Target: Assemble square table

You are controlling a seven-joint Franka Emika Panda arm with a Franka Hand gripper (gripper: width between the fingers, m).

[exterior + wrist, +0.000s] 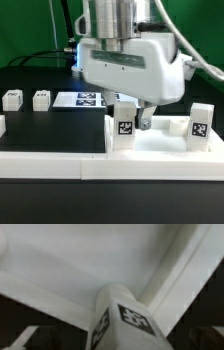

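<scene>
Nearest the exterior camera, a long low white wall strip runs across the black bench, in front of the claw. Just behind it, directly under the claw, lies the white square tabletop, flat on the bench. One white tagged leg stands upright on the tabletop right at the claw's tips, tag facing the camera. A second tagged leg stands upright well off to the exterior view's right of the claw, at the tabletop's edge. Well away from the claw toward the exterior view's left, two more small legs sit on the bench near each other, apart from the tabletop. Between them and the claw, slightly behind it, lies the marker board. From the wrist camera, the leg fills the middle, its black-and-white tag in view, rising between the claw's two blurred dark fingers. A dark gap shows on each side of the leg, so the claw looks released, spread around the leg without gripping it. Beyond the leg, the tabletop's pale floor and its raised rim show below the claw.
</scene>
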